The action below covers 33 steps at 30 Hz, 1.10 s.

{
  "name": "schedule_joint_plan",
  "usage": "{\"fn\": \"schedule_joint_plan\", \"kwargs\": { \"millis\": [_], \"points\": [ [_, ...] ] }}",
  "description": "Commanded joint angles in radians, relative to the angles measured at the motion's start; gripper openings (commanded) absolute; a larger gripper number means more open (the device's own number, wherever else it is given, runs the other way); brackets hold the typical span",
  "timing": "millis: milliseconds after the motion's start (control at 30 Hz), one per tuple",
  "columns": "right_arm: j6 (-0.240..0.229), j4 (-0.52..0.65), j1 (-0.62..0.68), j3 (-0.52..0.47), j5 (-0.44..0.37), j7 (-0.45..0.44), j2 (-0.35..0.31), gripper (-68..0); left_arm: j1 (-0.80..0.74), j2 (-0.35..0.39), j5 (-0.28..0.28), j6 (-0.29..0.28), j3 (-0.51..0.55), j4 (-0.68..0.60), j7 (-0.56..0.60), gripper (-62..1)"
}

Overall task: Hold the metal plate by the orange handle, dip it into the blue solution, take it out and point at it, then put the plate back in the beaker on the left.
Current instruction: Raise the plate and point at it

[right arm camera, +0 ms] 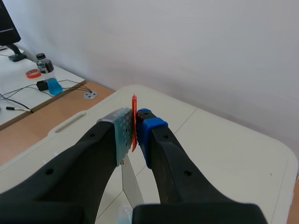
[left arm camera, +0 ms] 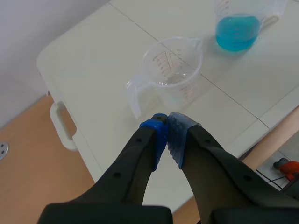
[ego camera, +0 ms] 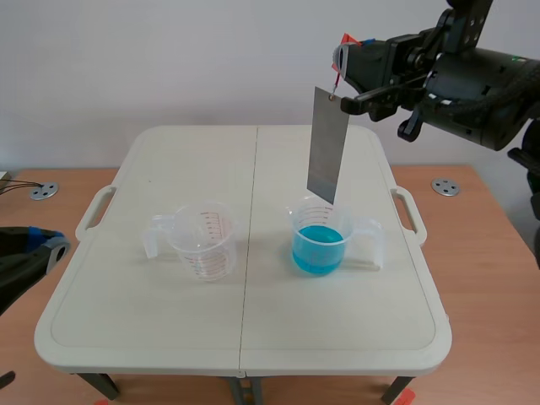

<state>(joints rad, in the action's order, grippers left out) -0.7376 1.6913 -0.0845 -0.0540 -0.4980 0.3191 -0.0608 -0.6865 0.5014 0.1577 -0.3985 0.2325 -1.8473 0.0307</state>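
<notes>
Pads pressed together on nothing, the left gripper has the empty beaker just ahead on the white folding table. The right gripper clamps the orange handle. The metal plate hangs beneath its fingers, over the blue solution. Brown wood surrounds the table, with a white wall behind.

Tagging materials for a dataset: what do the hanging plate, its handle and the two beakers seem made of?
The plate: thin, flat, dull grey sheet, probably matte metal. The handle: thin orange-red tab, plastic or tape; hard to tell. The left beaker and right beaker: clear, moulded handles and printed scales, likely plastic rather than glass.
</notes>
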Motion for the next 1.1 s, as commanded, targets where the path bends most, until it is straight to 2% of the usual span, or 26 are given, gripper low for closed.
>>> {"fn": "schedule_joint_plan", "kwargs": {
  "millis": [0,267,533,1067],
  "points": [
    [-0.008,0.037,-0.015,0.003,-0.032,0.001,-0.006,-66.2,0.029,-0.002,0.006,-0.010,-0.011,-0.011,-0.006,-58.4],
    [-0.008,0.098,-0.015,0.003,-0.140,0.085,-0.006,-66.2,0.185,-0.002,0.006,-0.017,-0.107,-0.010,-0.119,-58.4],
    [-0.008,0.126,-0.015,0.003,-0.206,0.140,-0.006,-66.2,0.348,-0.002,0.006,-0.016,-0.246,0.008,-0.217,-58.4],
    [-0.008,0.128,-0.015,0.003,-0.214,0.147,-0.006,-66.2,0.676,-0.018,0.006,-0.012,-0.516,0.239,-0.261,-58.4]
  ]
}}
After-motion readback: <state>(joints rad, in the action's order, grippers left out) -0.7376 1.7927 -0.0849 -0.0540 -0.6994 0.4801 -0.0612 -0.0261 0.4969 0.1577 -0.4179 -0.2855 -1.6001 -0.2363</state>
